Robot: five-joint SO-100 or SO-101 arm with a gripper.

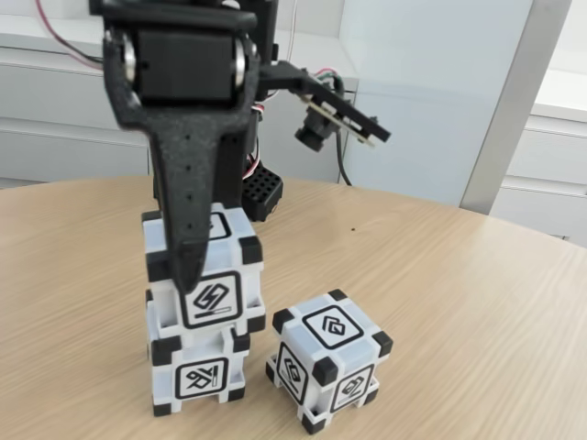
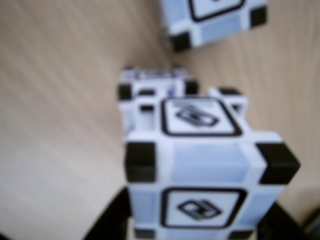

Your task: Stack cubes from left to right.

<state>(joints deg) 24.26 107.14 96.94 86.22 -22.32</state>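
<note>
We note the round wooden table (image 1: 459,302) filling the lower frame of the fixed view, pale cabinets behind it. The black arm (image 1: 183,64) comes down from the upper left of the frame; its gripper (image 1: 190,261) sits over the top cube (image 1: 215,289), one dark finger (image 1: 188,211) lying flat against the near face. In the wrist view the top cube (image 2: 205,170) fills the centre and lower frame, dark jaw parts at both bottom corners beside it: jaws closed on this cube. It rests on the bottom cube (image 1: 197,371), lower left of the fixed view, slightly offset. The third cube (image 1: 328,367) stands alone on the table just right of the stack, turned corner-on; in the wrist view it sits at the top edge (image 2: 215,20).
</note>
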